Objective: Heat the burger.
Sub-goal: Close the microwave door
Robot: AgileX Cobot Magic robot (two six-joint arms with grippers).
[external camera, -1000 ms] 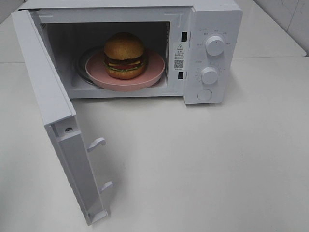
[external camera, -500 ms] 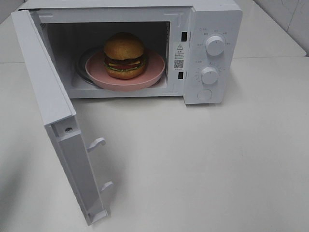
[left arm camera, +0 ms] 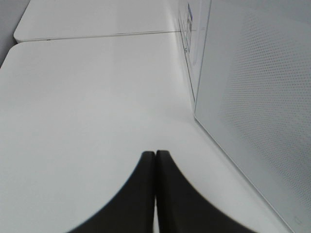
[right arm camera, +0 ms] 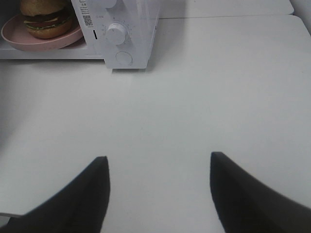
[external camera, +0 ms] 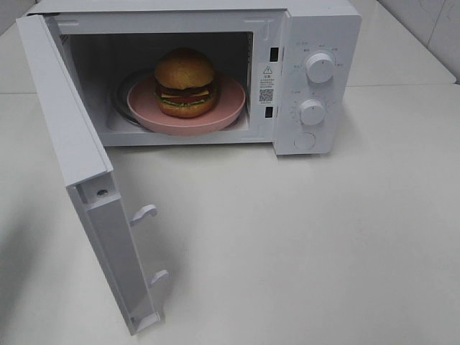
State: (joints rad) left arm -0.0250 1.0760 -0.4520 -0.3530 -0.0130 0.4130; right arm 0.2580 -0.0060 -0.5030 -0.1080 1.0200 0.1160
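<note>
1. My left gripper (left arm camera: 155, 156) is shut and empty; my right gripper (right arm camera: 159, 165) gapes, empty.
2. The round golden-bunned burger (external camera: 185, 83) sits on a round pink plate (external camera: 231, 106) inside the white microwave (external camera: 323, 29), at twelve o'clock.
3. Nothing has moved; the white door (external camera: 65, 136), open at nine o'clock, needs closing.

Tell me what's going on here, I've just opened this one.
The burger sits on a pink plate inside the microwave, whose door stands wide open. Neither arm is handling anything: the left gripper is shut and empty, well above the table beside the door, and the right gripper is open and empty, facing the microwave's front. The door is not yet closed.
</note>
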